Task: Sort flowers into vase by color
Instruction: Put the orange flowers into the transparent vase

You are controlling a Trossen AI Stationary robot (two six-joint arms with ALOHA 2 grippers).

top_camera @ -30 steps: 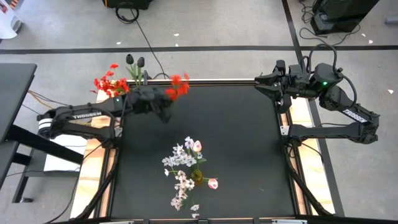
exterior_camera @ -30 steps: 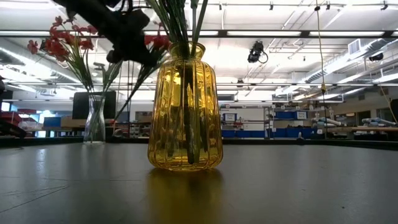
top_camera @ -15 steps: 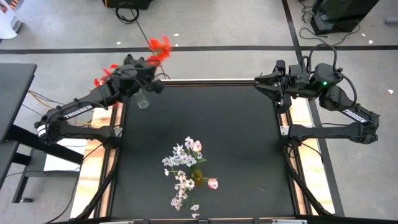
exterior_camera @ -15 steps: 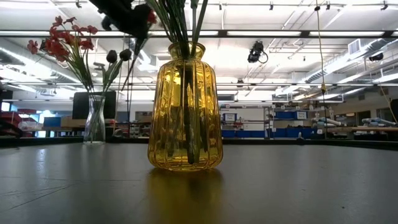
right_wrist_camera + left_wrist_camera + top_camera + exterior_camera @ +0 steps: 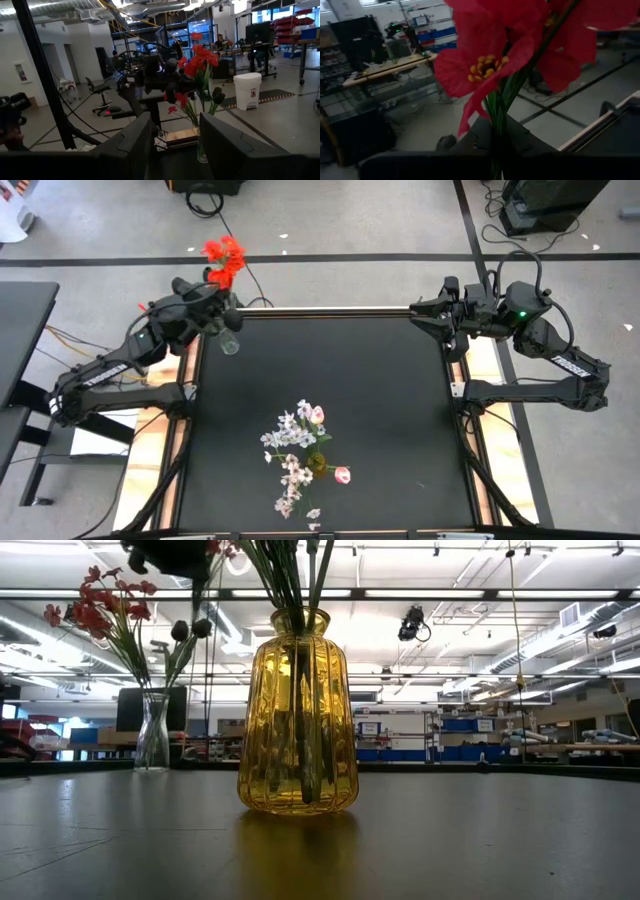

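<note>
Seen from above, a black counter (image 5: 380, 430) sits between two dark robot arms. The left hand (image 5: 214, 298) hovers over the counter's far left corner, gripping the green stem of a red flower (image 5: 224, 258) whose blossoms stick out past the counter's far edge, above the floor. In the left wrist view that red flower (image 5: 490, 60) fills the picture, its stem running down between the fingers.

Just below the left hand stands a clear glass vase (image 5: 229, 340) at that same corner. The low view shows this clear vase (image 5: 152, 735) in the background, holding a bunch of red blossoms (image 5: 98, 602) and two dark buds (image 5: 190, 629) on thin stems.

Nearer the front middle of the counter is a yellow glass vase (image 5: 298, 715), upright, with green stems rising from it. From above, its white-lilac sprays (image 5: 292, 450) and pink tulip buds (image 5: 342, 475) spread over the vase mouth.

The right hand (image 5: 428, 315) waits at the counter's far right corner — its two fingers (image 5: 227, 142) stand apart with nothing between them.
</note>
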